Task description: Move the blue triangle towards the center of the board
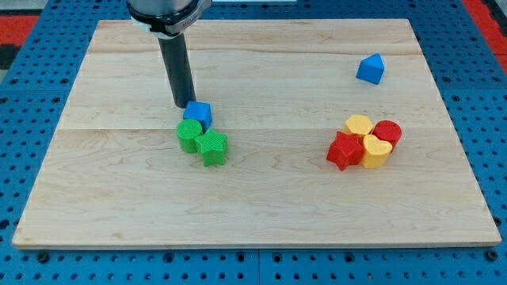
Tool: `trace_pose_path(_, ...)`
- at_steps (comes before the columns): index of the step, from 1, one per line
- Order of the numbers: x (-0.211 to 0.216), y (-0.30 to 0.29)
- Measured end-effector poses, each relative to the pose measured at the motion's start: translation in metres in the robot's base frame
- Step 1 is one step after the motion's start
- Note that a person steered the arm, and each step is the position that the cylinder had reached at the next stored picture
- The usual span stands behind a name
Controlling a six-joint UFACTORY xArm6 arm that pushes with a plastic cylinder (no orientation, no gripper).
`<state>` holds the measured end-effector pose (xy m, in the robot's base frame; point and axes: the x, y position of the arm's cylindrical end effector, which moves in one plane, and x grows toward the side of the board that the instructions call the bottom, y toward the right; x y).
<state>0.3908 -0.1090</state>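
The blue triangle [370, 69] lies near the view's upper right on the wooden board [261, 190]. My tip [181, 104] is far from it, at the view's left of centre, touching or almost touching the top-left side of a blue cube [198, 113]. Just below that cube sit a green cylinder [188, 135] and a green star [212, 147], packed together.
At the view's right of centre is a tight group: a red star [344, 150], a yellow hexagon-like block [359, 125], a red cylinder [387, 133] and a yellow heart [375, 150]. The board lies on a blue perforated table [24, 119].
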Motion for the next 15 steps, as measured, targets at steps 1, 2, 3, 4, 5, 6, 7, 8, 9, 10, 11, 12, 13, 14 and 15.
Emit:
trace_pose_path(1,0.0,-0.001)
trace_pose_path(2,-0.035,0.041)
trace_pose_path(3,-0.035,0.16)
trace_pose_path(4,-0.033,0.279)
trace_pose_path(5,-0.036,0.358)
trace_pose_path(6,-0.073,0.356)
trace_pose_path(7,-0.088,0.332)
trace_pose_path(8,-0.069,0.323)
trace_pose_path(9,-0.065,0.294)
trace_pose_path(10,-0.065,0.249)
trace_pose_path(11,-0.089,0.209)
trace_pose_path(12,-0.1,0.176)
trace_pose_path(13,-0.1,0.158)
trace_pose_path(14,-0.087,0.159)
trace_pose_path(15,-0.079,0.171)
